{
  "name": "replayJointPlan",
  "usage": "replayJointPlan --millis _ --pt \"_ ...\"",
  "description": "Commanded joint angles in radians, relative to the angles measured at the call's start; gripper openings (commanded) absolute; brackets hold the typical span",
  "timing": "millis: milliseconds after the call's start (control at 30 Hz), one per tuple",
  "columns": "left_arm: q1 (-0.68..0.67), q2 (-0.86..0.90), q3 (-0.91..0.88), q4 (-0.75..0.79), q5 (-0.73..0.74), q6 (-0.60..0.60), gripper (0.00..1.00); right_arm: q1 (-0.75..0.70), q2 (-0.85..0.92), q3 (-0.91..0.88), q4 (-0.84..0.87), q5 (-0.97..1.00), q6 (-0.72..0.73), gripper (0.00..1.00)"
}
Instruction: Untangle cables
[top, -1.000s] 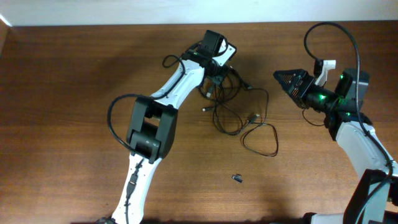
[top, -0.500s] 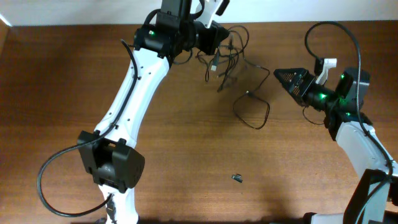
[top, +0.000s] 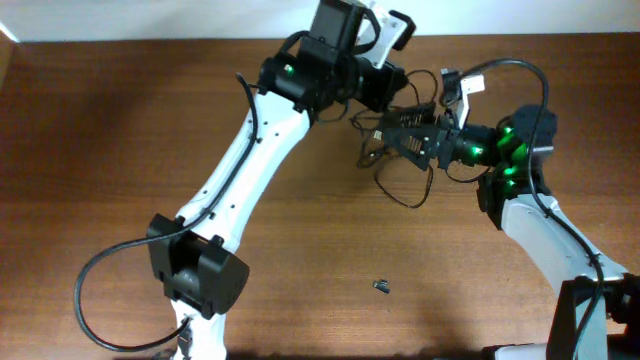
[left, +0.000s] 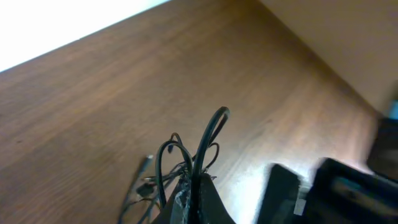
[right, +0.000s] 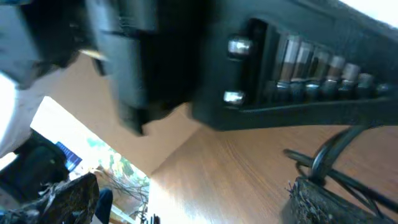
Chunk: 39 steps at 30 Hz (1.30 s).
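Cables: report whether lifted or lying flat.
Lifted. The left gripper pinches the cables, loops rising above it; whether the lowest loop touches the table, cannot tell.

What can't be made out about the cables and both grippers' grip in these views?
Overhead: the right gripper is dark against the cables, so open or shut is unclear.
Right wrist: blur and a black housing fill the view; two fingers show, bottom left and bottom right.
Left wrist: the left gripper pinches the cables, but their ends run off the bottom edge.
Overhead: the small dark piece is too small to identify.
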Motion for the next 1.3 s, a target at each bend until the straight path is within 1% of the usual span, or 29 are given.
replayJointPlan --millis 0,100,167,300,367,433,500,533,633,667,700,733,767,867,967,1000,1067,1133,1167,1233,1267 --pt "-0.006 0.006 0.009 -0.008 0.066 -0.013 0.00 -0.005 -0.006 0.008 -0.018 0.011 -0.058 0.99" --pt "-0.006 0.006 0.009 -0.039 0.067 -0.013 0.00 -0.019 -0.006 0.008 -0.026 0.011 -0.068 0.99" --pt "-0.006 0.006 0.009 -0.091 0.066 0.002 0.00 -0.038 -0.006 0.008 -0.026 0.011 -0.070 0.99" --pt "-0.006 0.006 0.009 -0.096 0.071 0.002 0.00 -0.039 -0.005 0.008 -0.039 0.011 -0.081 0.99" --pt "-0.006 0.006 0.009 -0.042 0.136 0.002 0.00 -0.031 -0.005 0.008 -0.119 0.022 -0.129 0.99" --pt "-0.006 0.006 0.009 0.016 0.138 0.001 0.00 -0.016 -0.005 0.008 -0.155 0.039 -0.131 0.99" --pt "-0.005 0.006 0.009 0.092 0.138 -0.017 0.00 0.004 -0.005 0.008 -0.189 0.038 -0.184 0.99" --pt "-0.003 0.006 0.009 0.111 0.129 -0.017 0.00 0.010 -0.005 0.008 -0.214 0.038 -0.214 0.99" --pt "0.027 0.006 0.009 0.088 0.013 -0.017 0.00 0.008 -0.005 0.008 -0.228 0.038 -0.232 0.99" --pt "0.048 0.006 0.009 0.087 0.021 -0.030 0.00 0.008 -0.005 0.008 -0.229 0.038 -0.248 0.99" --pt "0.079 0.003 0.009 0.089 0.057 -0.069 0.00 0.008 -0.005 0.008 -0.244 0.046 -0.283 0.99" --pt "0.113 -0.003 0.009 0.095 0.142 -0.084 0.00 0.008 -0.005 0.008 -0.275 0.077 -0.306 0.99" --pt "0.155 -0.013 0.010 0.101 0.278 -0.084 0.00 0.008 -0.006 0.008 -0.325 0.132 -0.313 0.99" --pt "0.275 -0.050 0.010 0.113 0.655 -0.083 0.00 0.008 -0.005 0.008 -0.543 0.433 -0.312 0.98" --pt "0.340 -0.078 0.010 0.109 0.798 -0.084 0.00 0.008 -0.005 0.008 -0.636 0.575 -0.312 0.99" --pt "0.366 -0.093 0.010 0.114 0.842 -0.084 0.00 0.009 -0.005 0.008 -0.675 0.633 -0.312 0.99" --pt "0.406 -0.134 0.010 0.130 0.856 -0.084 0.00 0.010 -0.005 0.008 -0.727 0.710 -0.312 0.99" --pt "0.429 -0.173 0.010 0.195 0.859 -0.122 0.00 0.010 -0.005 0.008 -0.741 0.724 -0.312 0.99" --pt "0.436 -0.193 0.010 0.245 0.859 -0.159 0.00 0.010 -0.005 0.008 -0.742 0.724 -0.312 0.99" --pt "0.448 -0.235 0.010 0.437 0.859 -0.306 0.00 0.010 -0.005 0.008 -0.743 0.729 -0.312 0.99" --pt "0.448 -0.250 0.010 0.602 0.859 -0.414 0.00 0.010 -0.004 0.008 -0.744 0.731 -0.312 0.99"
